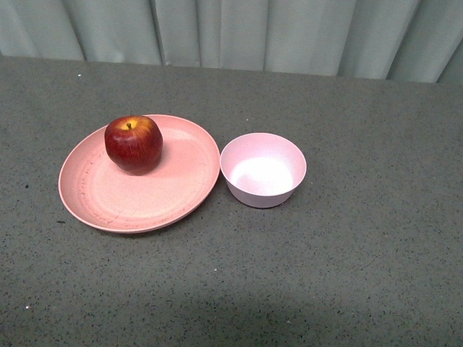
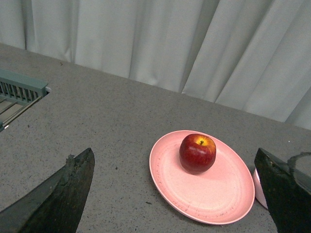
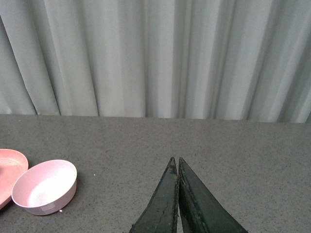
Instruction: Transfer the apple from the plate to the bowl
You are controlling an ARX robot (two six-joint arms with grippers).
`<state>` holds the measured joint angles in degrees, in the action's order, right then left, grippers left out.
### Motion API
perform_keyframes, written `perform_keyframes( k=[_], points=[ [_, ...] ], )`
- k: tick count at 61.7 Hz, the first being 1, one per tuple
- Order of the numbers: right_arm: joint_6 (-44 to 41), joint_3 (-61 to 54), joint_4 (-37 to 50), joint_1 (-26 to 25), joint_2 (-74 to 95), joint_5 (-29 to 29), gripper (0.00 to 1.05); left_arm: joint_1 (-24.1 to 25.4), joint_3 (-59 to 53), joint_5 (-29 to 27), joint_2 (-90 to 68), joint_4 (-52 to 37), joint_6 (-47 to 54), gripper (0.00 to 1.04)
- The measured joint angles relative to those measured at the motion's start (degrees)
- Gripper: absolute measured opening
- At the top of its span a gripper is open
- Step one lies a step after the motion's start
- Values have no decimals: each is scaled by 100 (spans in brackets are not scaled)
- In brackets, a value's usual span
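The dark-red apple (image 1: pixel 134 143) sits upright on the far part of the salmon-pink plate (image 1: pixel 130 195). The empty pale-pink bowl (image 1: pixel 262 170) stands just right of the plate, almost touching it. Neither gripper shows in the front view. In the left wrist view my left gripper (image 2: pixel 175 158) is open and empty, its dark fingers (image 2: pixel 63 194) spread wide, with the apple (image 2: pixel 197 153) and plate (image 2: pixel 204 194) ahead between them. In the right wrist view my right gripper (image 3: pixel 175 161) is shut and empty, apart from the bowl (image 3: pixel 44 187) and the plate's edge (image 3: pixel 7 170).
Grey speckled tabletop (image 1: pixel 347 275) with a pale curtain (image 1: pixel 231 32) behind its far edge. A grey-green slatted rack (image 2: pixel 19 94) shows at the table's edge in the left wrist view.
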<state>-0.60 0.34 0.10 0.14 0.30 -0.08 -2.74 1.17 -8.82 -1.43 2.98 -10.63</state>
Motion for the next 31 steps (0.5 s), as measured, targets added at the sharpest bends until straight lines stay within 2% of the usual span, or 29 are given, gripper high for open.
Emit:
perform_keyframes(
  k=[4, 31],
  points=[
    [0, 0, 0, 0, 0, 0, 8, 0, 0, 0, 0, 0, 0, 98],
    [0, 0, 0, 0, -4, 0, 86, 0, 0, 0, 0, 0, 0, 98]
  ],
)
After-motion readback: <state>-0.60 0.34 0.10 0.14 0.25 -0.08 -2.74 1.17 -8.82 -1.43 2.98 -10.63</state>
